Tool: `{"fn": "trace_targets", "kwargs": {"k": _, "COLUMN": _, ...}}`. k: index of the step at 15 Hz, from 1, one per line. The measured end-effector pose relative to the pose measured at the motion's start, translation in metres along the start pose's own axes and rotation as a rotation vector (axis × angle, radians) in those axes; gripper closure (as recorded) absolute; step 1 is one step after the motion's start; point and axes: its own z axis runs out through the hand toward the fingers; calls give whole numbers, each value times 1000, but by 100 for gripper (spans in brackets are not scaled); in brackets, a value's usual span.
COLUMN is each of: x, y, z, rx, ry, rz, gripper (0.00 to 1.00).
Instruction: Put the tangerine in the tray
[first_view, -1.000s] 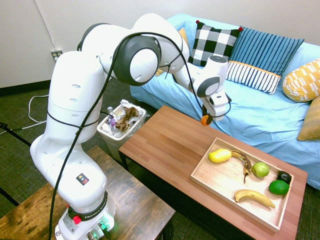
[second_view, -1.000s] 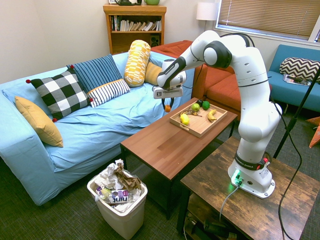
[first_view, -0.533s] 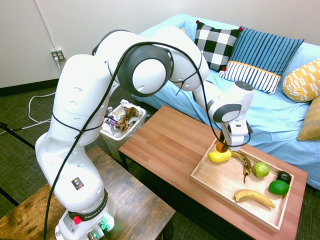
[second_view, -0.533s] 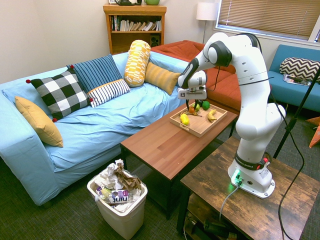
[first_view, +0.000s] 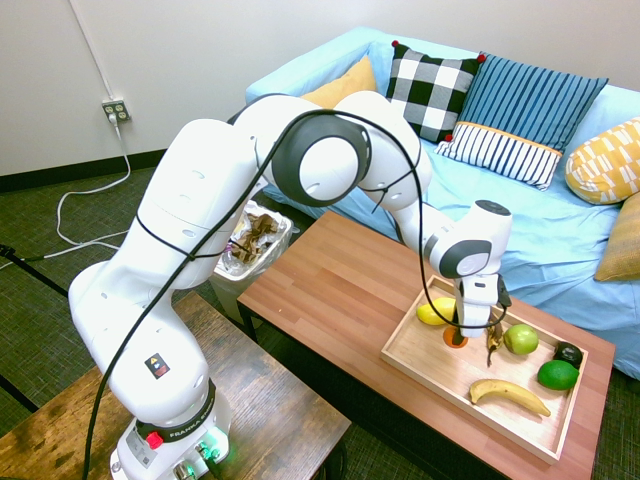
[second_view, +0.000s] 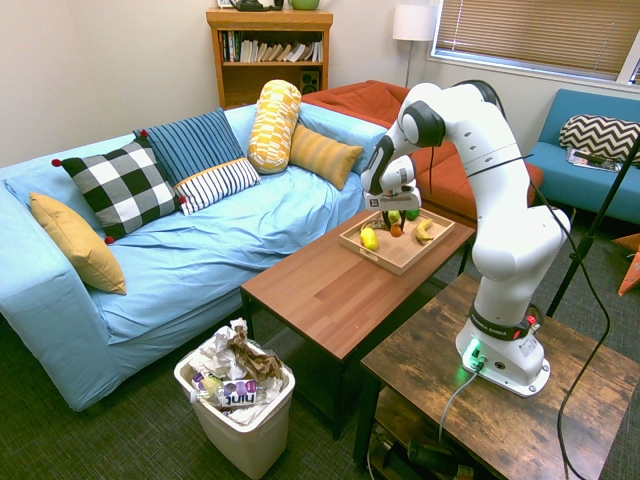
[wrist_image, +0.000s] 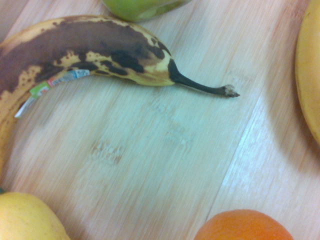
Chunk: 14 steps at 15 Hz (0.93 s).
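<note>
the tangerine (first_view: 455, 337) sits low inside the tray (first_view: 430, 369), at its left end, clenched in the gripper (first_view: 460, 332), whose fingers are closed around it and point almost straight down. you cannot tell whether the fruit touches the wood. going left to right across the tray in the first exterior view: a yellow lemon-shaped fruit (first_view: 431, 312) just beside the tangerine, a brown-spotted banana (first_view: 493, 336), a green apple (first_view: 520, 339), a yellow banana (first_view: 510, 396) nearer the front rim, then a green lime (first_view: 557, 375). the tray rests on a wooden coffee table (first_view: 330, 290).
</note>
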Motion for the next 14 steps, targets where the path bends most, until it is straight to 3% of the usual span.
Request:
{"fn": "trace_targets", "kwargs": {"k": 12, "x": -22, "y": -22, "z": 32, "rx": -85, "ry": 53, "rz": -47, "gripper": 100}}
{"fn": "trace_targets", "kwargs": {"k": 13, "x": -23, "y": -23, "z": 33, "rx": -91, "ry": 56, "rz": -51, "gripper": 0}}
{"fn": "trace_targets", "kwargs": {"k": 14, "x": -25, "y": -25, "z": 34, "rx": -95, "ry": 59, "rz": -56, "gripper": 0}}
